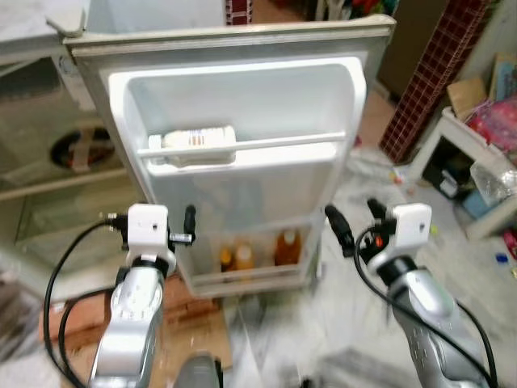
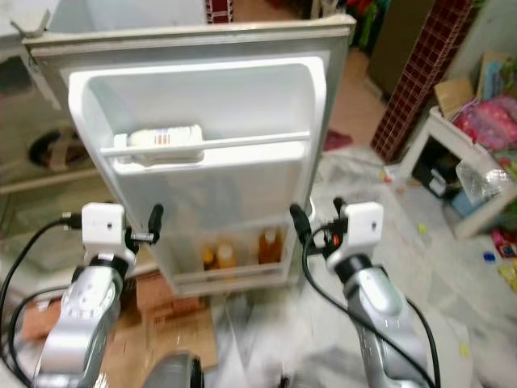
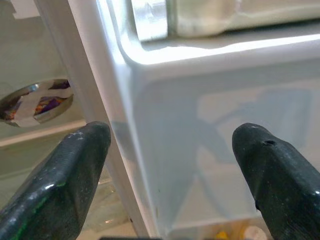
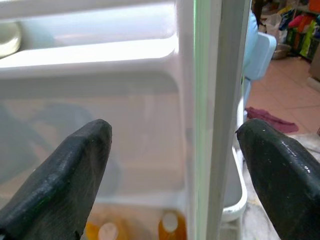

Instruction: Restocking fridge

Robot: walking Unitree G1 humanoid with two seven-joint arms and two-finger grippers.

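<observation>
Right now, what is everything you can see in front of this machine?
Fridge door: one, white, swung open, facing the robot.
Lying bottle: one, pale, on its side on the door's upper shelf behind the rail.
Standing bottles: about three, orange-brown, on the door's lowest shelf.
Cardboard: flat brown pieces on the floor under the door.
Small table: one, white, far right, with clutter.
Left tool: one, black fingers open, by the door's left edge.
Right tool: one, black fingers open, by the door's right edge.
</observation>
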